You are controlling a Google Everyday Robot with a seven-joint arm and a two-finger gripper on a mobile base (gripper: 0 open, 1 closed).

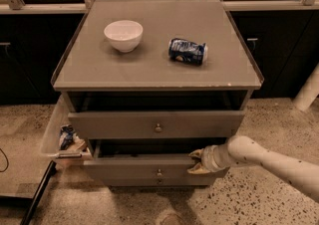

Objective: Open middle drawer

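The gripper (pixel 198 163), state indeterminate, contacts the middle drawer (pixel 129 168) at its right front edge, below the cabinet top (pixel 149 67), over speckled floor (pixel 239 205).

Arm (pixel 279 164): one, off-white, smooth tubular casing, scattered small dark specks along its length. Rounded bulbous joint (pixel 243 148) of the same off-white. Wrist collar (pixel 213 158): short, ringed, pale grey bands. Gripper (pixel 195 162): yellowish-tan, darker in its recesses, placed low in the view, right of centre, at the arm's left end.
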